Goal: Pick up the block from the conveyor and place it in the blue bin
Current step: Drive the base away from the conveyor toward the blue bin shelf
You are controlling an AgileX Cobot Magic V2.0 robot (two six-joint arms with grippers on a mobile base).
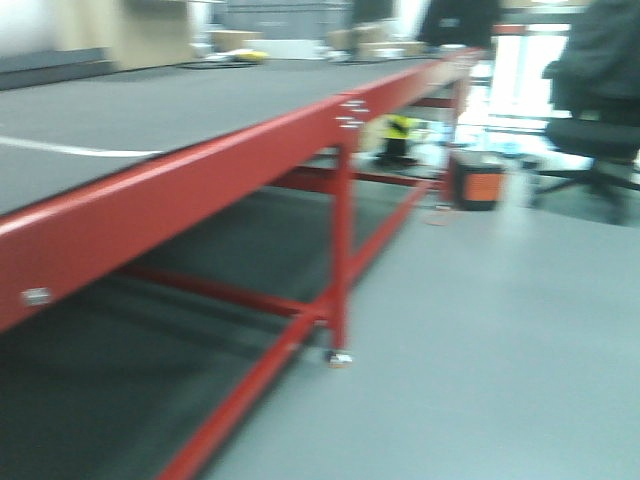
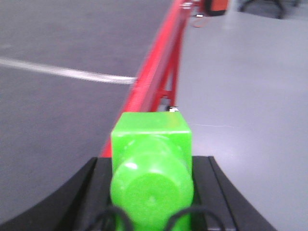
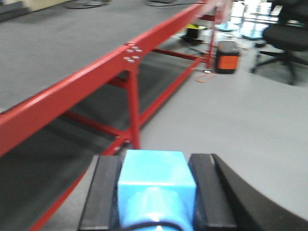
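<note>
My right gripper [image 3: 156, 192] is shut on the bright blue block [image 3: 155, 185], held between the black fingers [image 3: 103, 190] above the grey floor beside the conveyor. My left gripper [image 2: 151, 178] is shut on a bright green block [image 2: 151, 163] with its round stud facing the camera, over the red edge of the conveyor. The conveyor's dark grey belt [image 1: 150, 110] with its glossy red frame [image 1: 180, 195] runs along the left of every view; it also shows in the left wrist view [image 2: 57, 110] and the right wrist view [image 3: 53, 43]. No blue bin is in view.
Red legs and cross-braces [image 1: 342, 250] stand under the belt. A black-and-orange box [image 1: 475, 180] and a yellow-black object [image 1: 400, 135] sit on the floor far off. A black office chair [image 1: 600, 120] is at the right. Grey floor [image 1: 500, 330] spreads to the right.
</note>
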